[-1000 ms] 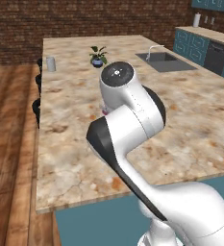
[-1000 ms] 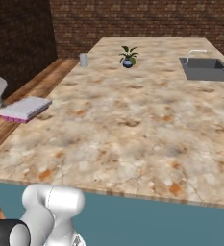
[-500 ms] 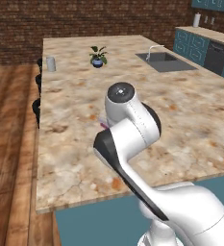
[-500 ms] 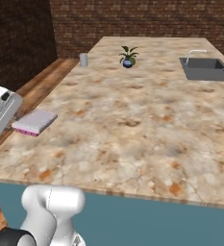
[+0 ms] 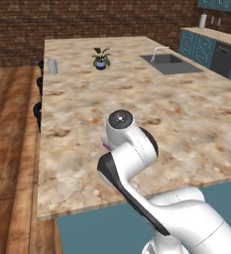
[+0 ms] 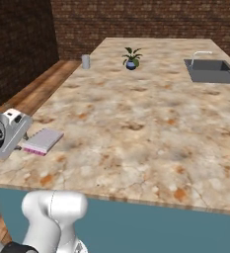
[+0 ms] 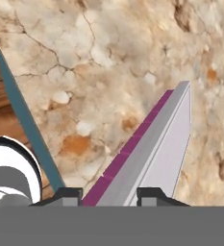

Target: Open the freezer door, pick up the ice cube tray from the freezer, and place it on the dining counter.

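The ice cube tray (image 6: 43, 140), flat and pale grey with a pink-magenta side, lies low at the near left corner of the dining counter (image 6: 136, 113). My gripper (image 6: 26, 143) is shut on its near end, coming in from the counter's left edge. In the hand view the tray (image 7: 152, 144) runs away from between the two fingertips of the gripper (image 7: 109, 196), over the marbled top (image 7: 84, 72). From the left base view my own arm hides the gripper, and a sliver of the tray's pink side (image 5: 106, 145) shows beside it on the counter (image 5: 137, 89). The freezer and its door are out of view.
A small potted plant (image 5: 101, 58) (image 6: 131, 58) and a grey cup (image 5: 52, 65) (image 6: 86, 61) stand at the counter's far end. An inset sink (image 5: 169, 63) (image 6: 210, 71) lies at the far right. Dark stools (image 5: 37, 109) line the left edge above the wooden floor (image 5: 13, 149).
The arm has come down and the tray with it, from above the counter's left edge to low over its near left corner. The grip has stayed the same.
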